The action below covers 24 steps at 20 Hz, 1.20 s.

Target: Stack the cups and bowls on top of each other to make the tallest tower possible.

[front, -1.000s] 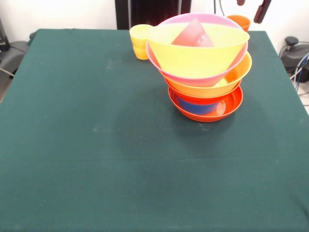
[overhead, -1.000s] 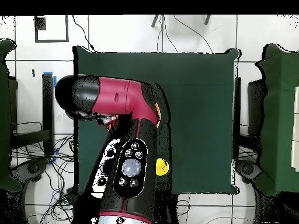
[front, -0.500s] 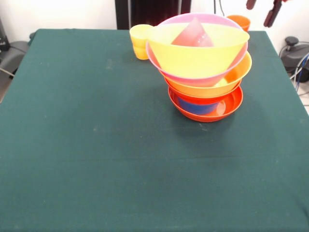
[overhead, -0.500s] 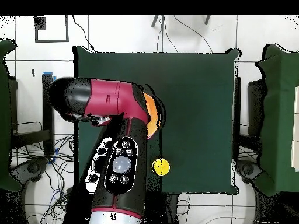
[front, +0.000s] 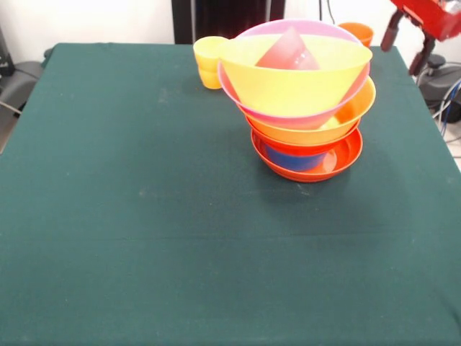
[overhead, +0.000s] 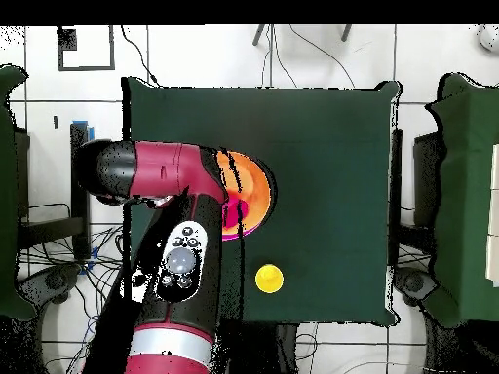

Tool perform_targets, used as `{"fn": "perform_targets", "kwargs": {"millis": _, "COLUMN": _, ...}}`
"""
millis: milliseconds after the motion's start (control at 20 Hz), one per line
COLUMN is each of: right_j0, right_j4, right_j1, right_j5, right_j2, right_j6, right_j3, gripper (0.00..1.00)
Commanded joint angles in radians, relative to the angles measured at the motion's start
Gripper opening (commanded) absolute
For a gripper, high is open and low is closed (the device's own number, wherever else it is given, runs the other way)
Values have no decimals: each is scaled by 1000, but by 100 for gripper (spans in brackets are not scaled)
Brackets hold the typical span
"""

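Gripper (front: 407,49) has swung further right vs 0.5 s ago, now off table's (front: 144,216) right-far corner, fingers spread, empty | tower (front: 302,101) unmoved (pink cup inside top yellow bowl) | yellow cup (front: 209,61) just behind-left of tower | orange cup (front: 358,32) behind it

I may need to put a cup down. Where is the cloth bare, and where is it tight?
Bare: everything in front of the tower and the whole side away from the hand. Tight: the back edge, where the yellow cup and orange cup flank the tower.
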Motion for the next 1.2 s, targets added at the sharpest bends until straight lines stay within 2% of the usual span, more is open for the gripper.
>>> {"fn": "perform_targets", "kwargs": {"millis": 50, "right_j0": 30, "right_j4": 32, "right_j1": 109, "right_j5": -129, "right_j2": 97, "right_j6": 149, "right_j3": 22, "gripper": 100}}
{"fn": "perform_targets", "kwargs": {"millis": 450, "right_j0": 80, "right_j4": 81, "right_j1": 147, "right_j5": -129, "right_j2": 69, "right_j6": 189, "right_j3": -6, "gripper": 100}}
{"fn": "perform_targets", "kwargs": {"millis": 1200, "right_j0": 71, "right_j4": 117, "right_j1": 168, "right_j5": -123, "right_j2": 41, "right_j6": 150, "right_j3": -16, "gripper": 100}}
